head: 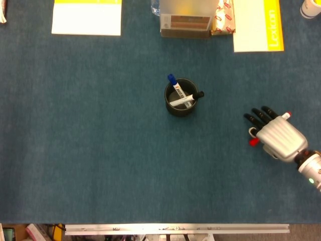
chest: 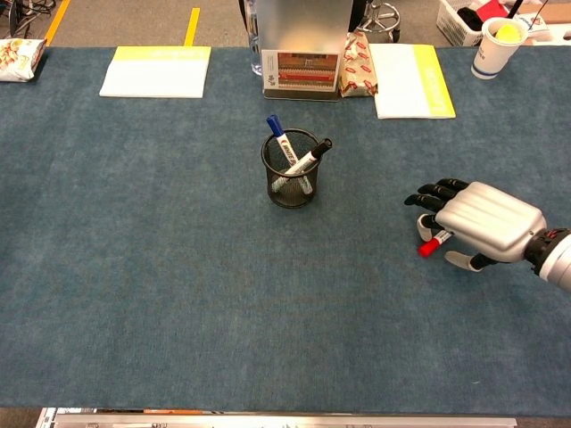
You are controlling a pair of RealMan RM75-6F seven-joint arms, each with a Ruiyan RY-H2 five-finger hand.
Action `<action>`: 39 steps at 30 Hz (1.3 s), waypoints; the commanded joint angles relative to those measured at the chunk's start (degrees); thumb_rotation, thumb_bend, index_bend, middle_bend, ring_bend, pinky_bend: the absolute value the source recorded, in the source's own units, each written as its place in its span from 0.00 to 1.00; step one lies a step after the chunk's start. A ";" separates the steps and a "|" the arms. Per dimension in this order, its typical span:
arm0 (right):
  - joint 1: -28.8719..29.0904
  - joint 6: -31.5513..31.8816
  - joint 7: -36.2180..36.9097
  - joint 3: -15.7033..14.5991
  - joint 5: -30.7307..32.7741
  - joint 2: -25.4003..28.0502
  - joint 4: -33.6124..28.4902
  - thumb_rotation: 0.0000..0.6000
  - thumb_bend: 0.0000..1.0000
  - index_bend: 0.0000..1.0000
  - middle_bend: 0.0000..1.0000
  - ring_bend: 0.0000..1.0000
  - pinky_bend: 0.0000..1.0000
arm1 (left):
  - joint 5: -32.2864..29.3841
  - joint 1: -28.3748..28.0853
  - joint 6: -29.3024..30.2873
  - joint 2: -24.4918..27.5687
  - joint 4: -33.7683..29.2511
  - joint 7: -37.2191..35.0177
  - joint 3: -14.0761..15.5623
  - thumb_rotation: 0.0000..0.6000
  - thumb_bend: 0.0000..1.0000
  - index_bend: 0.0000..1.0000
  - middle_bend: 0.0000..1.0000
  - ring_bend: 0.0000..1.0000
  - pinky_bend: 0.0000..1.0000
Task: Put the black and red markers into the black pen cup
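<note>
Nearest the robot, on the blue-felted worktop [chest: 161, 294], the right hand [chest: 486, 222] is seen palm down over the red marker [chest: 432, 244], whose red cap juts out below the fingers [chest: 428, 196] in the chest view while a small white end shows past the knuckles in the head view; the fingers are still open over the barrel, so the marker is merely covered, not yet clasped. The left hand is not in view. The marker is judged light, stiff and smooth-sided, so it may roll or slip on the felt; it is best taken at mid-barrel, with the capped end left free to be steered downward. Further off, well apart from the hand, the black mesh pen cup [chest: 291, 183] stands upright, and the black marker [chest: 308, 160] is already leaning inside it beside a blue-capped marker [chest: 278, 135]; the cup is judged light and easily tipped by a sideways knock. Print on the barrels is too small to be read. At the far edge lie a yellow-edged notepad [head: 87, 17], a frosted box [head: 185, 20] with an unreadable label, and a yellow-edged booklet [head: 258, 25] on which "Lexicon" is apparently written.
</note>
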 commanded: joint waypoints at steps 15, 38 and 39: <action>0.44 1.41 -0.79 -0.68 -1.55 -1.75 2.59 1.00 0.29 0.47 0.14 0.09 0.14 | 0.30 0.37 -0.44 0.05 -0.10 -0.08 -0.43 1.00 0.22 0.36 0.01 0.00 0.03; 0.47 1.78 -1.74 -1.55 -1.90 -2.19 3.54 1.00 0.29 0.49 0.14 0.09 0.14 | 0.32 0.62 -1.01 0.04 -0.26 0.09 -0.86 1.00 0.22 0.36 0.01 0.00 0.03; 0.45 1.79 -1.82 -1.58 -1.90 -2.27 3.65 1.00 0.29 0.49 0.14 0.09 0.14 | 0.36 0.65 -0.99 0.05 -0.28 0.09 -0.86 1.00 0.22 0.36 0.01 0.00 0.03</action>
